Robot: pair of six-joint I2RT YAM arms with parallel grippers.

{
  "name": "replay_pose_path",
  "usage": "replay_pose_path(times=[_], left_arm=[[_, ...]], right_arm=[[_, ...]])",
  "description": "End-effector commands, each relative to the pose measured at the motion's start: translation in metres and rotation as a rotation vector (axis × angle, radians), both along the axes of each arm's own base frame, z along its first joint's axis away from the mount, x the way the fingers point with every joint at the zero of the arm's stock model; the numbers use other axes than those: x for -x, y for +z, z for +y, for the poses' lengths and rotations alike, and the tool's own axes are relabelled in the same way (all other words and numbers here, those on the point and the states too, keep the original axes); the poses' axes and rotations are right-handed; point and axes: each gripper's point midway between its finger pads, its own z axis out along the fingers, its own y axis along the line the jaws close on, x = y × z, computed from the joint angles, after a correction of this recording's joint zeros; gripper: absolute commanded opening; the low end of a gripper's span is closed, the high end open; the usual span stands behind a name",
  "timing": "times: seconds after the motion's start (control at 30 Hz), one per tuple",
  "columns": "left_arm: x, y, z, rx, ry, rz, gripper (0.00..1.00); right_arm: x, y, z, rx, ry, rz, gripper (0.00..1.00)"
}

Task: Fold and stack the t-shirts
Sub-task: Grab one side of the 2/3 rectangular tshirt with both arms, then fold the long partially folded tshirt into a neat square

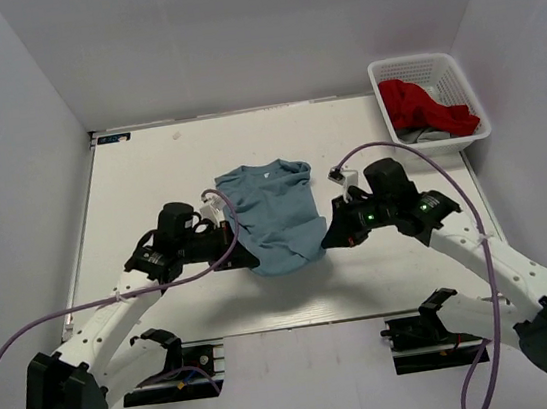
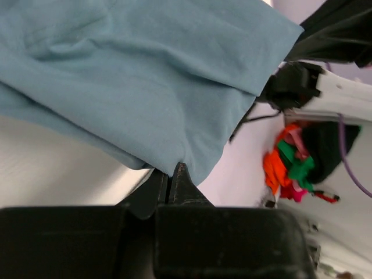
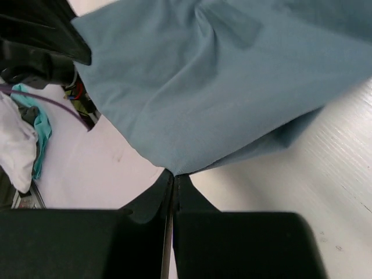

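Observation:
A grey-blue t-shirt (image 1: 274,209) lies in the middle of the white table, collar toward the far side, its near part lifted and bunched between the two grippers. My left gripper (image 1: 243,256) is shut on the shirt's near left edge; in the left wrist view the shirt (image 2: 151,75) hangs from the closed tips of the left gripper (image 2: 171,171). My right gripper (image 1: 325,241) is shut on the near right edge; in the right wrist view the shirt (image 3: 232,81) spreads away from the pinched tips of the right gripper (image 3: 174,176).
A white lattice basket (image 1: 457,69) stands at the far right with a red garment (image 1: 427,104) and something grey inside. The table's (image 1: 149,180) far edge meets the white walls. Purple cables loop off both arms.

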Motion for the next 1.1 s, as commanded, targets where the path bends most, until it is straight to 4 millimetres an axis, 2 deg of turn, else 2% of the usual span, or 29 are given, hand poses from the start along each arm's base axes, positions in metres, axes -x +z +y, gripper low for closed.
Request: replay_pose_path(times=[0.0,0.1,0.2,0.23,0.3,0.33,0.37,0.53,0.67,0.7,0.77,0.8,0.83,0.87,0.9,0.97,1.03,1.07], left_arm=[[0.021,0.044,-0.009,0.133,-0.117,-0.069,0.0],[0.023,0.057,-0.008,0.159,-0.119,-0.128,0.0],[0.022,0.066,-0.003,0.148,-0.079,-0.148,0.0],[0.013,0.061,0.001,0.115,-0.027,-0.15,0.0],[0.009,0.06,0.003,0.097,0.019,-0.129,0.0],[0.001,0.058,0.008,0.081,0.058,-0.137,0.0],[-0.003,0.055,0.008,0.07,0.081,-0.124,0.0],[-0.042,0.053,0.018,0.011,0.284,-0.139,0.0],[-0.071,0.056,0.031,-0.015,0.456,-0.17,0.0],[-0.08,0.058,0.037,-0.026,0.513,-0.192,0.0],[-0.092,0.052,0.042,-0.043,0.589,-0.174,0.0],[-0.101,0.052,0.05,-0.071,0.646,-0.192,0.0],[-0.106,0.055,0.052,-0.072,0.674,-0.189,0.0],[-0.111,0.049,0.055,-0.095,0.696,-0.185,0.0],[-0.119,0.043,0.058,-0.128,0.724,-0.178,0.0],[-0.132,0.045,0.057,-0.146,0.742,-0.19,0.0],[-0.15,0.039,0.067,-0.209,0.812,-0.175,0.0],[-0.156,0.036,0.075,-0.248,0.866,-0.176,0.0]], right_arm=[[0.007,0.047,0.005,-0.096,0.085,-0.118,0.0],[0.011,0.059,0.007,-0.13,0.111,-0.151,0.0],[0.004,0.068,0.005,-0.119,0.094,-0.189,0.0],[0.002,0.069,0.004,-0.116,0.087,-0.197,0.0],[-0.009,0.071,0.003,-0.101,0.045,-0.233,0.0],[-0.012,0.07,0.003,-0.097,0.023,-0.232,0.0],[-0.027,0.072,0.0,-0.084,-0.035,-0.272,0.0],[-0.056,0.059,-0.006,-0.02,-0.153,-0.271,0.0],[-0.07,0.053,0.006,-0.054,-0.138,-0.246,0.0],[-0.075,0.056,0.012,-0.089,-0.123,-0.257,0.0],[-0.081,0.054,0.018,-0.116,-0.124,-0.239,0.0],[-0.085,0.068,0.026,-0.186,-0.09,-0.28,0.0],[-0.087,0.068,0.03,-0.207,-0.087,-0.264,0.0],[-0.085,0.069,0.033,-0.232,-0.061,-0.256,0.0],[-0.092,0.075,0.033,-0.257,-0.069,-0.272,0.0],[-0.104,0.068,0.036,-0.264,-0.072,-0.248,0.0],[-0.121,0.06,0.036,-0.265,-0.104,-0.234,0.0],[-0.13,0.062,0.034,-0.276,-0.126,-0.26,0.0]])
